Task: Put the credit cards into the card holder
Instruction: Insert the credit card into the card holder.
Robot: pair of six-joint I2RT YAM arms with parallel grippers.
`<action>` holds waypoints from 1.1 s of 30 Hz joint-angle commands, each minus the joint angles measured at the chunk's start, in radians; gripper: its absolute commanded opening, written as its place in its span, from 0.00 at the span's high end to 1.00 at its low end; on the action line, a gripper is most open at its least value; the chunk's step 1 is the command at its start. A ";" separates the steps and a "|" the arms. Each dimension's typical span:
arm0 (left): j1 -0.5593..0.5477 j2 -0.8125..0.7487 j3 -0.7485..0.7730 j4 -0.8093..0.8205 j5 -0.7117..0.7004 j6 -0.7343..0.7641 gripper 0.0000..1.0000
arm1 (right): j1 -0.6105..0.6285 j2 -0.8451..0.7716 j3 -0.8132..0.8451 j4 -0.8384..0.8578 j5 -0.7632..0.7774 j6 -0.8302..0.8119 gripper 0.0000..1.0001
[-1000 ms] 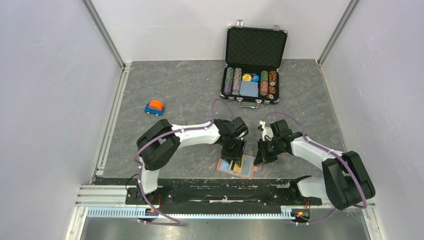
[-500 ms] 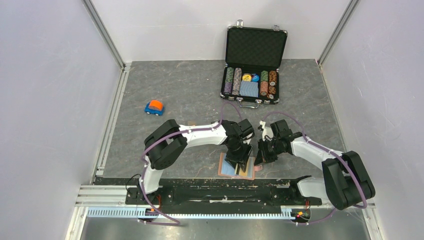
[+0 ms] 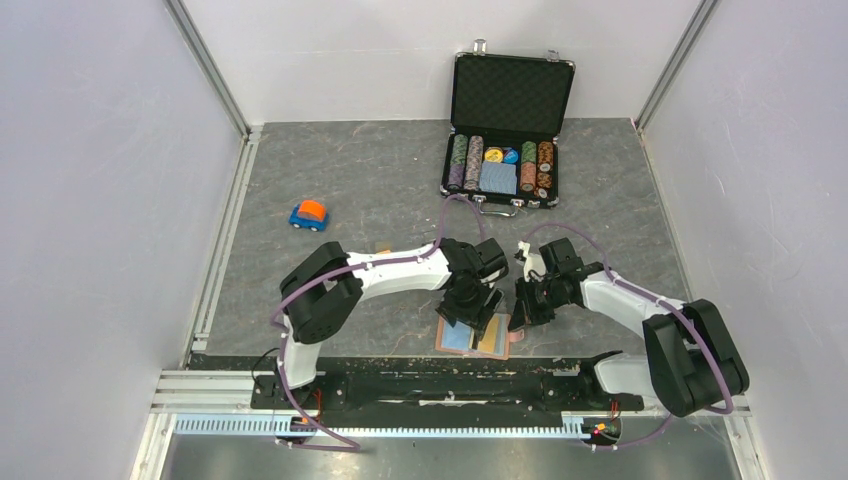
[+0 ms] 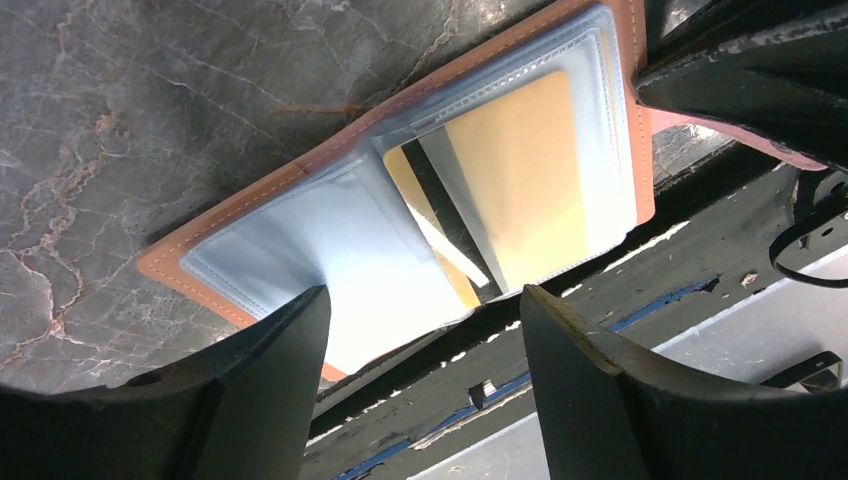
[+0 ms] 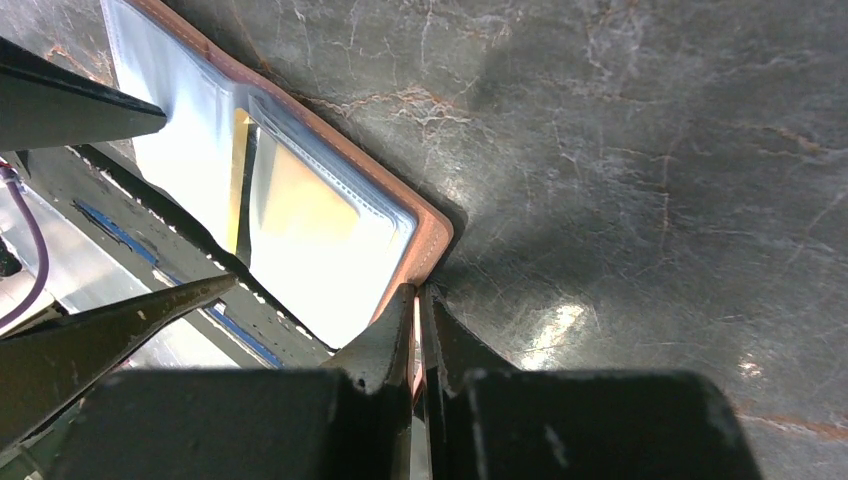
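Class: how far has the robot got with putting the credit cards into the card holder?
Done: a gold card sits in a clear sleeve of the open card holder, a striped card beside it. In hand: the right gripper pinches the holder's edge; the left gripper hovers open above. Left: no loose cards show clearly.

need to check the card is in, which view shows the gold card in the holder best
Left wrist: the gold card lies large and sharp inside a clear sleeve of the holder. The right wrist view shows it washed out by glare. The top view shows only a small orange patch.
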 commanded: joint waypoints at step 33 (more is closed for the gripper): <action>0.101 -0.245 -0.258 0.328 0.130 -0.096 0.36 | 0.003 -0.031 0.142 -0.124 0.126 -0.075 0.72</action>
